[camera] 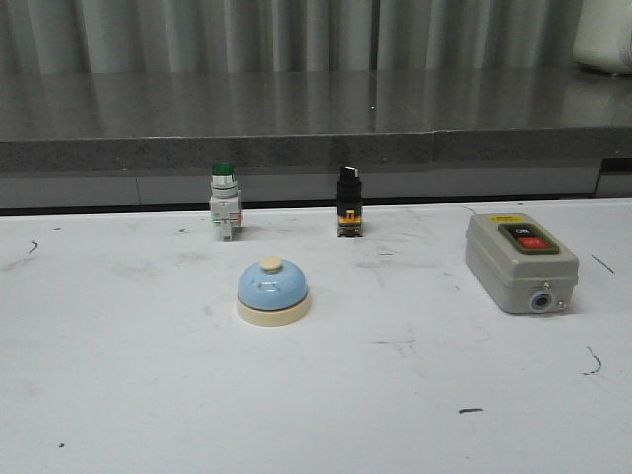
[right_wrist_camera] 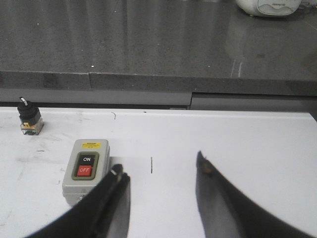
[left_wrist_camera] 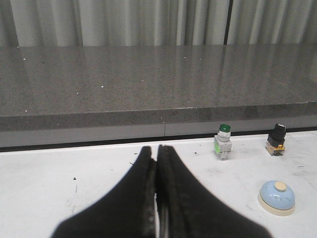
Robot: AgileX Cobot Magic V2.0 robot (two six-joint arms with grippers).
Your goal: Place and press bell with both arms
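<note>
We only see the fingers from the wrist cams. Left gripper (left_wrist_camera: 156,163): two matte black fingers (left_wrist_camera: 133,198), broad at the root, tapering to narrow tips, thin seam between them. Right gripper (right_wrist_camera: 159,171): same black curved, tapered fingers (right_wrist_camera: 218,198), small pale scuffs at both tips. Front cam shows no arm.

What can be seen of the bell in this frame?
The bell is a glossy light-blue dome on a cream round base with a cream button on top. It stands upright on the white table, in front of the green-capped pushbutton. Nothing touches it; neither gripper is near it.
</note>
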